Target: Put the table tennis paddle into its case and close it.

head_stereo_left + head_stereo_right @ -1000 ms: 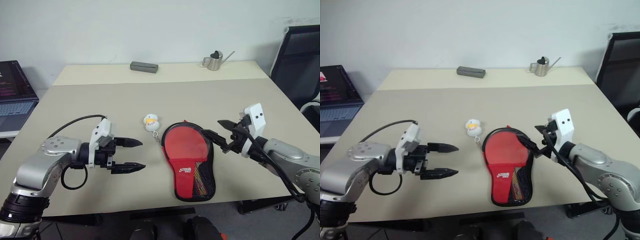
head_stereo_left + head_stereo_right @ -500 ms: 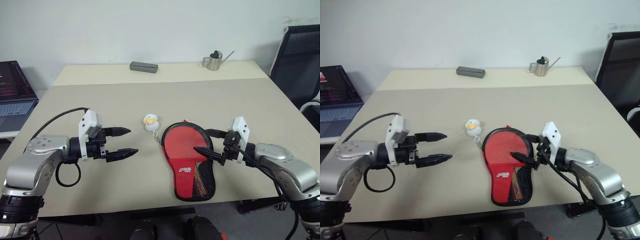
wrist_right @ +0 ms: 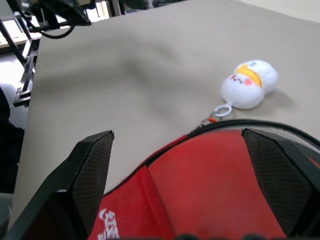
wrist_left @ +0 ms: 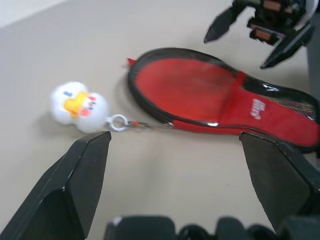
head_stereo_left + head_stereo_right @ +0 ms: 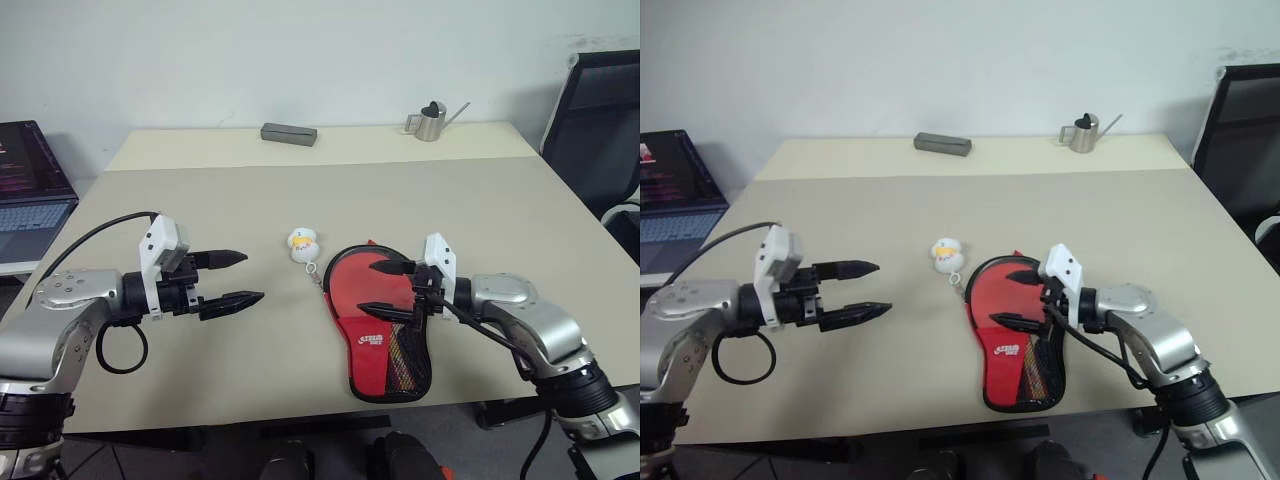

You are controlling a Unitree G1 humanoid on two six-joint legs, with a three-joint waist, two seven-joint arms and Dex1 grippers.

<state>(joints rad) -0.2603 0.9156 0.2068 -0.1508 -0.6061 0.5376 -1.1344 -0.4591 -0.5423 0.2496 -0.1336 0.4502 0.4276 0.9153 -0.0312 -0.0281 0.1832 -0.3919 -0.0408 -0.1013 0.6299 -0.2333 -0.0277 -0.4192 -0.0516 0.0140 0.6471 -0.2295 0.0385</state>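
right tool [image 5: 376, 287] released over case [image 5: 380, 330], left tool [image 5: 240, 278] released, well apart

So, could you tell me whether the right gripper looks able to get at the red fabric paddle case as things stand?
Probably yes: the right gripper hangs open right over the red fabric paddle case, with nothing between them.

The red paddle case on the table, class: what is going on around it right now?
The red fabric paddle-shaped case lies closed on the beige table, the red rubber paddle inside it. The right claw hovers open over the paddle's round face. The left claw hangs open apart from it, left of the small white duck charm. Nothing is gripped.
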